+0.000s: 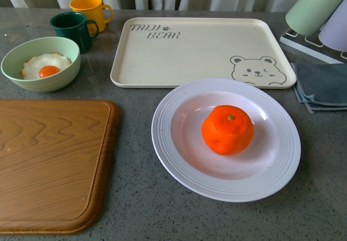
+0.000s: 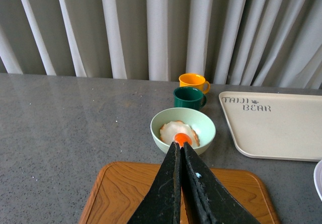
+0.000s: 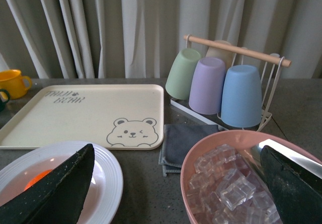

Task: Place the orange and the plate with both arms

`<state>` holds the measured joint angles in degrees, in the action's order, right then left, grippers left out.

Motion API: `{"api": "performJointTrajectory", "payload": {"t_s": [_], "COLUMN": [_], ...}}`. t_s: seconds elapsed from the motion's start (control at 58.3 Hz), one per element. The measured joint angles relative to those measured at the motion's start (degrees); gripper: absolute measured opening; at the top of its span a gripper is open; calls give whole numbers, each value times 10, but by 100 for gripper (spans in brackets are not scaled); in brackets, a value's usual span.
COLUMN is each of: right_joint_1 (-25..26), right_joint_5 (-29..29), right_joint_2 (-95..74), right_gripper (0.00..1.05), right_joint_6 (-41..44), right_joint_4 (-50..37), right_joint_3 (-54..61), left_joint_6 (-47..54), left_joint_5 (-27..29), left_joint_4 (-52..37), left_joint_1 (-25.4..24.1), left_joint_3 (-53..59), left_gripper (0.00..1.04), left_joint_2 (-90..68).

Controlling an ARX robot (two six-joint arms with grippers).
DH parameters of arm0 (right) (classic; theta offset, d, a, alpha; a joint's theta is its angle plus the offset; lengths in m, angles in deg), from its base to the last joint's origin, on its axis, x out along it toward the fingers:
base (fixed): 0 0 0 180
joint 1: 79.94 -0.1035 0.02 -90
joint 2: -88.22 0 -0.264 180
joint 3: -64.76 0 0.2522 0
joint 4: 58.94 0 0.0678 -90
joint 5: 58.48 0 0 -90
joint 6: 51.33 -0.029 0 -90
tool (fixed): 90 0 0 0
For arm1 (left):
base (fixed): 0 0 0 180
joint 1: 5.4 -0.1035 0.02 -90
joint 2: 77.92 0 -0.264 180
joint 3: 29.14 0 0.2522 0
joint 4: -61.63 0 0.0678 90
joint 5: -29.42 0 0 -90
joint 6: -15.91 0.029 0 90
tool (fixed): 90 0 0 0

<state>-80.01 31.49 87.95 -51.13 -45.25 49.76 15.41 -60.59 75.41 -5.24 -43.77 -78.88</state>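
Near the plate (image 3: 108, 178), right-wrist-only pink ice bowl (image 3: 187, 171)

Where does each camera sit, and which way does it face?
Front: on the body, looking down at the table; plate with orange, tray, board; no arm shows.
Left wrist: above the board, facing the curtain; shut left gripper points at the egg bowl.
Right wrist: facing the cup rack over an ice bowl; open right gripper frames it.
Shared: tray in all three; plate in front and right wrist.
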Motion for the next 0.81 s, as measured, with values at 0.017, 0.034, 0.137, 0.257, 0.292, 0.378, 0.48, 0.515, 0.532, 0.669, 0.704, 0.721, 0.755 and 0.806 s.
{"api": "performJointTrajectory", "payload": {"t_s": [0.017, 0.034, 0.137, 0.257, 0.292, 0.378, 0.48, 0.515, 0.532, 0.669, 0.704, 0.721, 0.755, 0.806], "right_joint_1": [0, 0, 0, 0, 0, 0, 0, 0, 0, 10, 12, 9, -1, -22], "right_joint_5": [0, 0, 0, 0, 0, 0, 0, 0, 0, -49, -84, -97, -116, -118], "right_joint_2": [0, 0, 0, 0, 0, 0, 0, 0, 0, -24, -65, -99, -153, -229], "right_gripper": [96, 96, 96, 96, 96, 96, 96, 96, 96, 96, 96, 96, 96, 96], "right_joint_6": [0, 0, 0, 0, 0, 0, 0, 0, 0, -16, -31, -38, -54, -70], "right_joint_4": [0, 0, 0, 0, 0, 0, 0, 0, 0, 50, 111, 142, 168, 158], "right_joint_3": [0, 0, 0, 0, 0, 0, 0, 0, 0, -18, -43, -57, -70, -68], "left_joint_6": [0, 0, 0, 0, 0, 0, 0, 0, 0, 1, 1, 1, 1, 1], "left_joint_5": [0, 0, 0, 0, 0, 0, 0, 0, 0, 0, 0, 0, 0, 0], "left_joint_4": [0, 0, 0, 0, 0, 0, 0, 0, 0, 0, 0, 0, 0, 0], "left_joint_1": [0, 0, 0, 0, 0, 0, 0, 0, 0, 0, 0, 0, 0, 0], "left_joint_3": [0, 0, 0, 0, 0, 0, 0, 0, 0, 0, 0, 0, 0, 0], "left_gripper": [6, 9, 27, 46, 52, 66, 83, 89, 92, 95, 96, 96, 96, 96], "left_joint_2": [0, 0, 0, 0, 0, 0, 0, 0, 0, 0, 0, 0, 0, 0]}}
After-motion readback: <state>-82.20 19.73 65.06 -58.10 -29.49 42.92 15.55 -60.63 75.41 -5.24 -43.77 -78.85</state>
